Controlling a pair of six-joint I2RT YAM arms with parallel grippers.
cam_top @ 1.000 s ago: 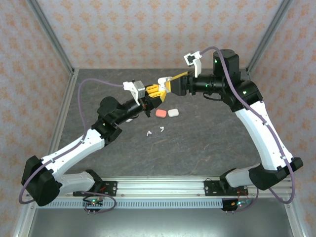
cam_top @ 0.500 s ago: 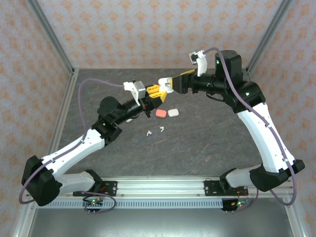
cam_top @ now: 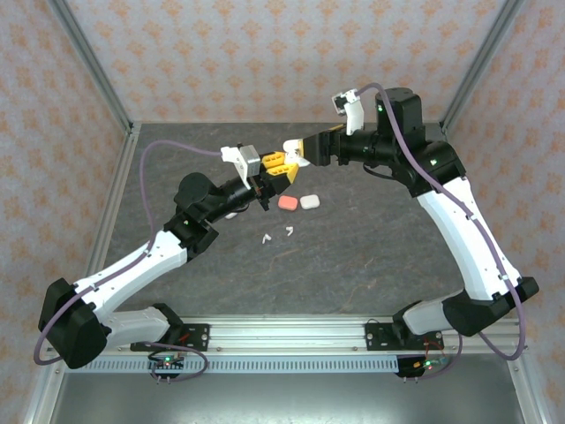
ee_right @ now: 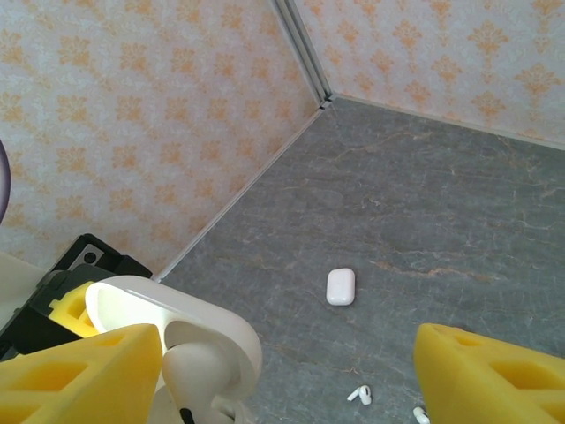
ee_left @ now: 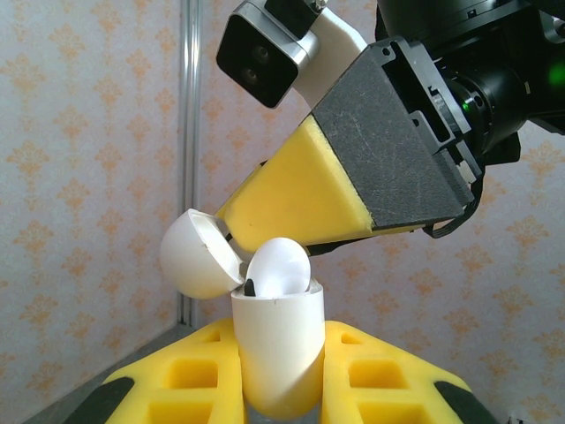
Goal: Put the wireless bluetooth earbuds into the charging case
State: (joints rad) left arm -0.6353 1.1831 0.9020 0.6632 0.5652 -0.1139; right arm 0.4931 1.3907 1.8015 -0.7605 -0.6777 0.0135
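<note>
My left gripper (cam_top: 272, 164) (ee_left: 278, 393) is shut on a white charging case (ee_left: 278, 353), held upright above the table. Its lid (ee_left: 199, 256) is flipped open to the left. A white earbud (ee_left: 279, 269) sits in the case's mouth, its round head sticking out. My right gripper (cam_top: 297, 152) (ee_right: 282, 380) is open just above the case (ee_right: 181, 340), one yellow finger (ee_left: 300, 199) resting over the lid and earbud. Two white earbuds (cam_top: 266, 237) (cam_top: 289, 230) lie on the table below; the right wrist view shows them too (ee_right: 358, 394) (ee_right: 420, 414).
A salmon-pink case (cam_top: 288, 202) and a white case (cam_top: 309, 200) lie shut side by side on the grey table (cam_top: 371, 247). Another shut white case (ee_right: 341, 286) (cam_top: 231, 214) lies beside my left forearm. Patterned walls and metal posts enclose the table.
The right wrist has turned and shifted slightly over the case. The left arm and the case it holds have stayed still.
</note>
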